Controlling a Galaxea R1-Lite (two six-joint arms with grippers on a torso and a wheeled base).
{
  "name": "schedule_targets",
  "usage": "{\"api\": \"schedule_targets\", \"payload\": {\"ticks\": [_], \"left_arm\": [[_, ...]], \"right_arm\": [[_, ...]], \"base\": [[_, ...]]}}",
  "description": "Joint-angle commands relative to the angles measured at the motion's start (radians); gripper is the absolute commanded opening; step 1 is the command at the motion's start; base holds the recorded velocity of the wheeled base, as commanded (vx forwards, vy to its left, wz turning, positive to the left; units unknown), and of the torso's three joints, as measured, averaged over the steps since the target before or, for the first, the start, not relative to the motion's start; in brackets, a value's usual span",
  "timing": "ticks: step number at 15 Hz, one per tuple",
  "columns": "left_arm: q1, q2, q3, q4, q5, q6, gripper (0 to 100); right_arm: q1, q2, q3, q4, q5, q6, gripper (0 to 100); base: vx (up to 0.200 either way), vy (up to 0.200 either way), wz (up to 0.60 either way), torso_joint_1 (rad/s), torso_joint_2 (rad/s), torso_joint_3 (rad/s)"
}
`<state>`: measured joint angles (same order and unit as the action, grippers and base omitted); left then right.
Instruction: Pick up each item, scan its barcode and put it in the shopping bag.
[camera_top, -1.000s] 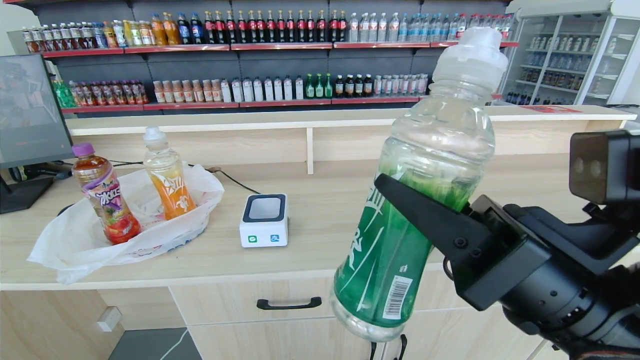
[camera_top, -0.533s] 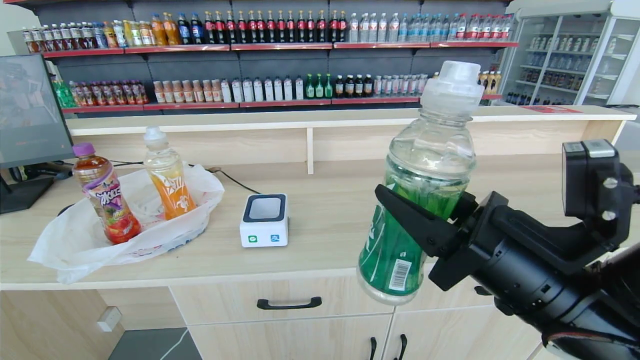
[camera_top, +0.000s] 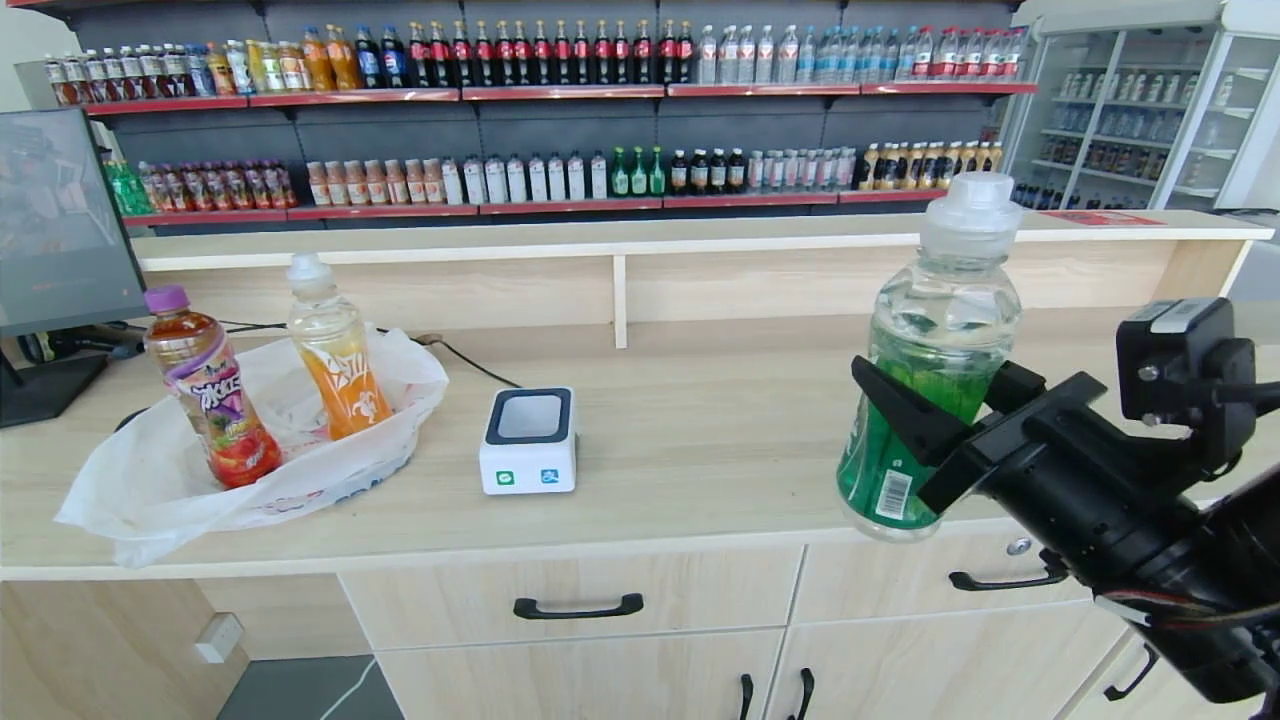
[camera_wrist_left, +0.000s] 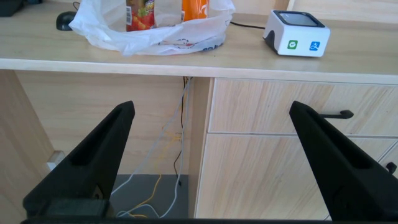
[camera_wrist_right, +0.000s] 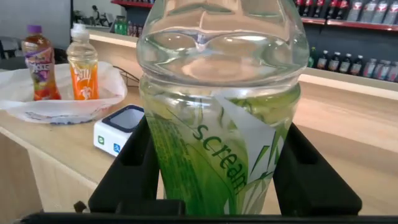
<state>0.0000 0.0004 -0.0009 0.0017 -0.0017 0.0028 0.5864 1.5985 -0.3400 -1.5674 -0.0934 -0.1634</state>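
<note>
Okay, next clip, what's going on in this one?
A robot is working a shop checkout. Its right gripper is shut on a green bottle, held upright over the front edge of the counter, well right of the white scanner. The barcode faces the head camera, not the scanner. A purple-capped bottle and an orange bottle already stand in the white bag at the left end. The left gripper is open and empty, low before the cabinets.
</note>
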Motion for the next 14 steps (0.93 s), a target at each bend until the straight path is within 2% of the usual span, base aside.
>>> {"api": "schedule_targets", "payload": {"ticks": [1, 5, 14], "left_arm": [[0.0, 0.0, 0.001, 0.0, 0.0, 0.0, 100], [0.0, 0.0, -0.001, 0.0, 0.0, 0.0, 100], [0.0, 0.0, 0.001, 0.0, 0.0, -0.001, 100]], "right_arm": [[-0.031, 0.015, 0.007, -0.003, -0.012, -0.007, 0], [-0.111, 0.017, 0.055, -0.003, -0.012, 0.005, 0], [-0.14, 0.087, 0.041, -0.003, -0.012, 0.022, 0]], "base": [[0.0, 0.0, 0.0, 0.0, 0.0, 0.0], [0.0, 0.0, 0.0, 0.0, 0.0, 0.0], [0.0, 0.0, 0.0, 0.0, 0.0, 0.0]]}}
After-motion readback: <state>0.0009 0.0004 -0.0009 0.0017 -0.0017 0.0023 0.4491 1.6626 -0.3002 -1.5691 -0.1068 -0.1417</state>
